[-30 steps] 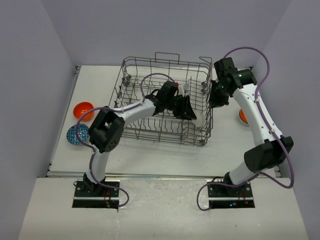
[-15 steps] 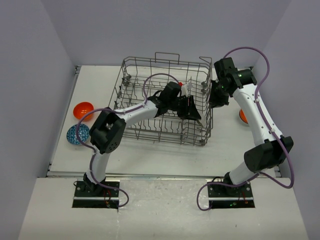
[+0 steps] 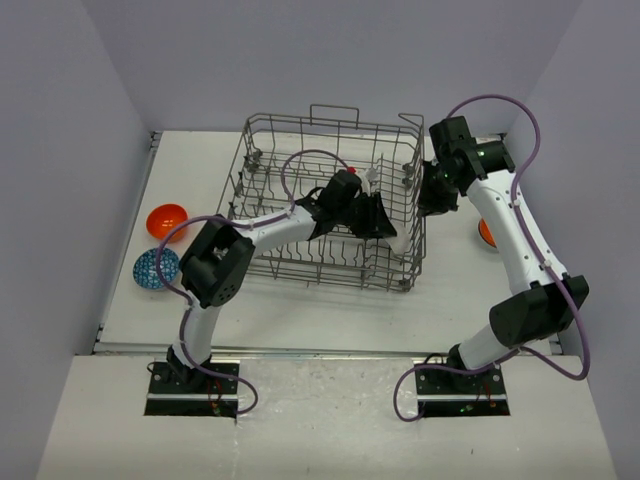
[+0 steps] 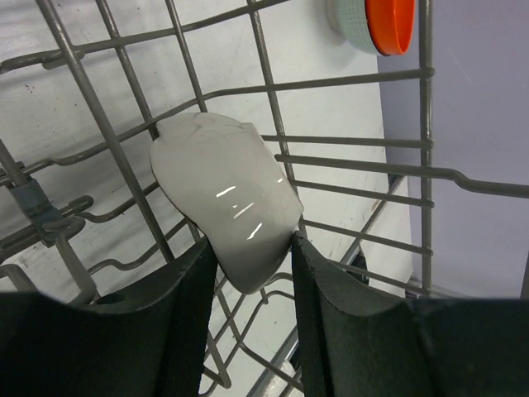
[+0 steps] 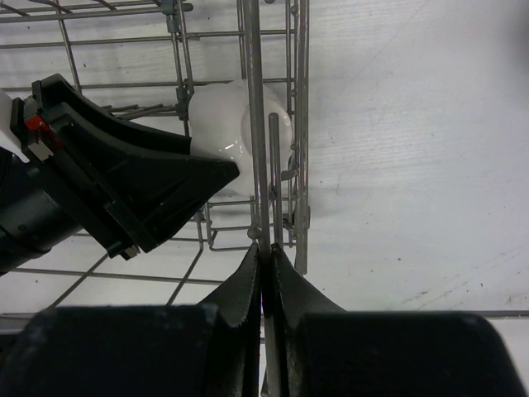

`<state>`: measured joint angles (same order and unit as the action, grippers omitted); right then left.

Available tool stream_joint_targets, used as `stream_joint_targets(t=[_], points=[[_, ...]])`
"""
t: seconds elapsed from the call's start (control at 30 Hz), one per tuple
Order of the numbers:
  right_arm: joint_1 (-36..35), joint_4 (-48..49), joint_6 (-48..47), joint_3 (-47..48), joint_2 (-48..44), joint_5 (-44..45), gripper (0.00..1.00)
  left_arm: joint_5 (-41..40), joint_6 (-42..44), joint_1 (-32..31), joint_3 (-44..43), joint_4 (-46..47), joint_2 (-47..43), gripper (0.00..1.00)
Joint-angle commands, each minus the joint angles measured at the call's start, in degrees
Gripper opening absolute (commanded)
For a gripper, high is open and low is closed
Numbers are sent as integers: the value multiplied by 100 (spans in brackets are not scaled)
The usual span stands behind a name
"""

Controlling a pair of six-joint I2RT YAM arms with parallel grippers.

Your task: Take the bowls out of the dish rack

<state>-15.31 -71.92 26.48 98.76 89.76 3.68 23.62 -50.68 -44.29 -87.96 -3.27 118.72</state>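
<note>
The grey wire dish rack (image 3: 300, 150) stands mid-table. My left gripper (image 3: 387, 222) reaches inside it to its right wall. In the left wrist view its fingers (image 4: 254, 248) are part open around the rim of a plain white bowl (image 4: 227, 194), which stands on edge among the wires; the bowl also shows in the top view (image 3: 407, 238) and the right wrist view (image 5: 227, 124). My right gripper (image 3: 433, 203) is outside the rack, shut on the top rail of its right wall (image 5: 264, 252). An orange bowl (image 3: 165, 218) and a blue speckled bowl (image 3: 155, 268) sit on the table at left.
Another orange bowl (image 3: 486, 233) lies on the table right of the rack, partly hidden by my right arm; in the left wrist view (image 4: 388, 21) it sits in a pale bowl. Grey walls close in the table on three sides.
My left gripper has shifted slightly toward the rack's right wall and stays around the white bowl. The right arm has not moved.
</note>
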Motion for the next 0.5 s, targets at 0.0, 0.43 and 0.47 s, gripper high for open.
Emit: stream_joint_targets(t=[0.0,0.43,0.47], points=[[-7,64,77,-129,-55,-140,0,-331,-284,-18,148,756,-226,42],[-7,-94,-213,47,51,10,0,-288,-1470,-114,306,2163,99,24],[-7,-112,-222,55,51,1,0,-253,-1541,-123,323,2329,160,21]])
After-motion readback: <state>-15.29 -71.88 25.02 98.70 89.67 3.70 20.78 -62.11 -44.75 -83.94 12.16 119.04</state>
